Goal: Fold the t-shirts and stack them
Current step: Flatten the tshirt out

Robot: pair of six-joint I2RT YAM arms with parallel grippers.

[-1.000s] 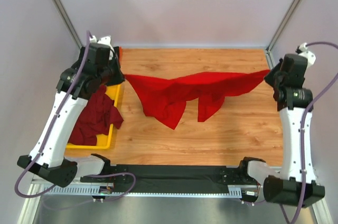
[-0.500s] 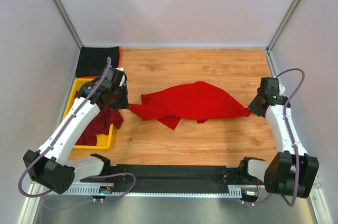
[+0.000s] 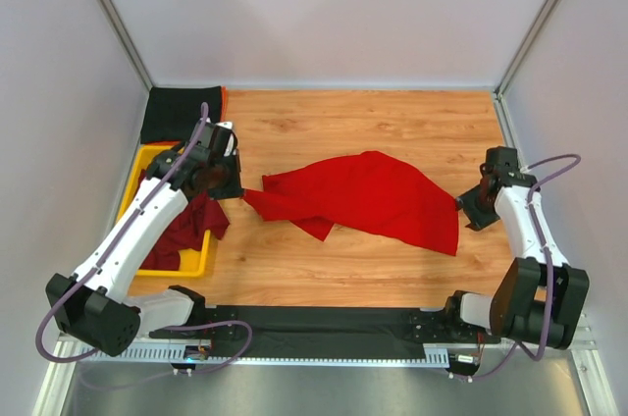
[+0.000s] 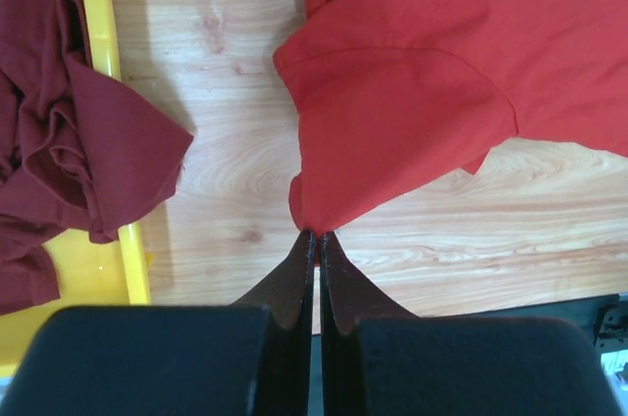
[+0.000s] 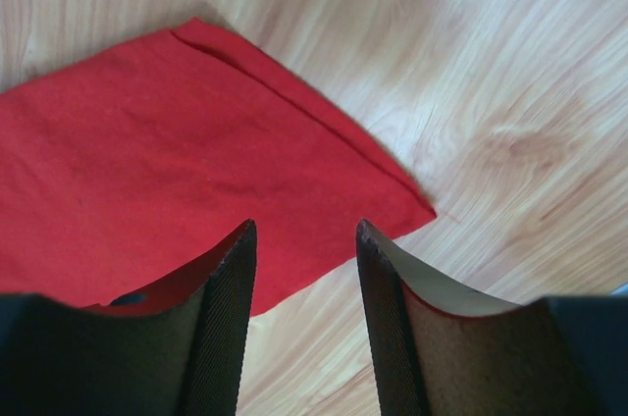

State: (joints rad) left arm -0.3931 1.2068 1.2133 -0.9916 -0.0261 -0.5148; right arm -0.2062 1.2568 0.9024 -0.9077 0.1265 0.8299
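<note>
Top external view suggests spreading the bright red cloth t-shirt (image 3: 373,195) flat: left end effector (image 4: 314,236) pinched shut on its corner, right end effector (image 5: 304,230) open and empty, so smoothing, then folding, likely comes next.

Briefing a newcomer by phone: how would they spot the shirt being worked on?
Start at the wooden table; spread across its middle lies the red t-shirt. The left tool pinches its left corner, beside the yellow tray. It alone is bright red and on bare wood; the maroon shirts are heaped in the tray, the black shirt sits at the far left corner.
</note>
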